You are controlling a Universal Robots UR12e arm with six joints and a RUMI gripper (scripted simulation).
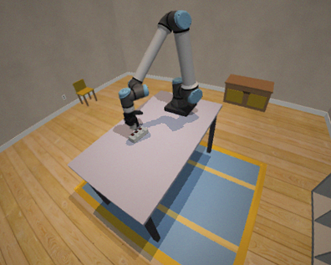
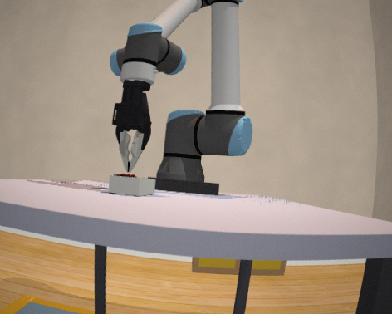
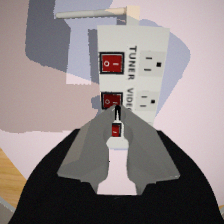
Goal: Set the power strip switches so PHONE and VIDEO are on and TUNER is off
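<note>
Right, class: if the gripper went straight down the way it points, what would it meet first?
The shut gripper would most likely meet a red switch on top of the power strip, probably the one marked VIDEO.

White power strip point(image 3: 131, 75) lies flat, face up — red TUNER switch point(image 3: 111, 63) and VIDEO switch point(image 3: 109, 100) visible.

third switch point(image 3: 115, 129) behind gripper point(image 3: 117, 111), label hidden
</note>
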